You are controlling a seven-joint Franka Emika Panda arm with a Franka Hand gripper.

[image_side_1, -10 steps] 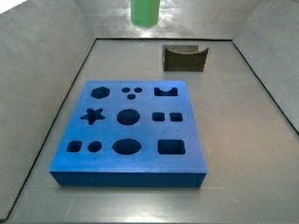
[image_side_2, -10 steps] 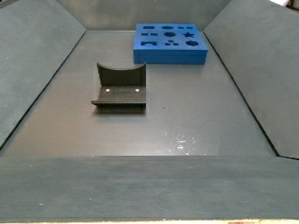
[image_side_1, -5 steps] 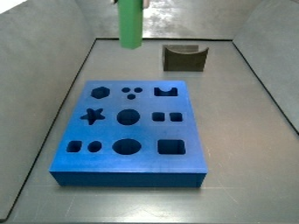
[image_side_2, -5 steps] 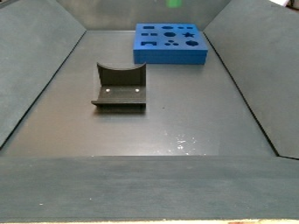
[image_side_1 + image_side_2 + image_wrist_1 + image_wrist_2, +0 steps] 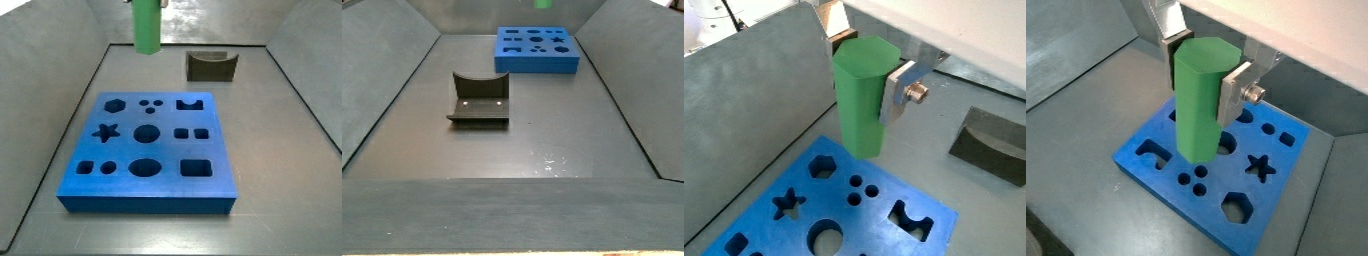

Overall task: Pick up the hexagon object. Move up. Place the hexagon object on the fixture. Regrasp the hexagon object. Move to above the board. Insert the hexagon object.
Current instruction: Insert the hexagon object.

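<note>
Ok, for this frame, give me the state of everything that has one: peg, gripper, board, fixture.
hexagon object: upright, held in the air above the board, not inserted.
gripper: shut on the hexagon object, fingers on opposite sides of it.
board: flat on the floor, every cut-out that shows is empty.
fixture: standing on the floor, nothing resting in it.

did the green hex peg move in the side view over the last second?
Yes. The bright green hexagonal peg, held in the end effector, hangs lower now, nearer the blue slab board, with more of its length showing.
</note>
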